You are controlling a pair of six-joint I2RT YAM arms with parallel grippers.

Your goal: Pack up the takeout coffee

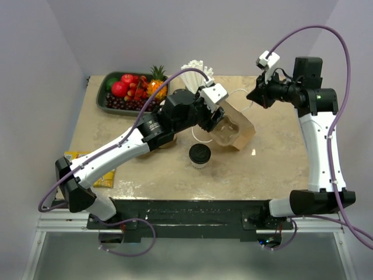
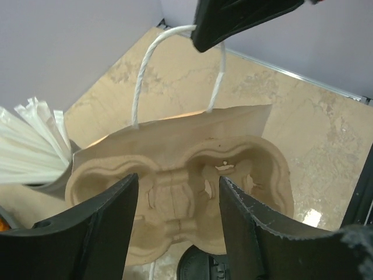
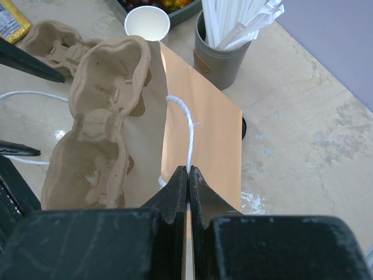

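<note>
The takeout coffee, a white cup with a black lid, stands on the table in front of the brown paper bag. Its lid shows at the bottom of the left wrist view. A pulp two-cup carrier sits in the bag's mouth and sticks out toward my left arm. My left gripper is open, its fingers either side of the carrier's middle without closing on it. My right gripper is shut on the bag's white string handle and holds it up.
A grey cup of white straws stands behind the bag. Beside it are an empty white cup and a second pulp carrier. A tray of fruit sits at the back left. A yellow packet lies at the left edge.
</note>
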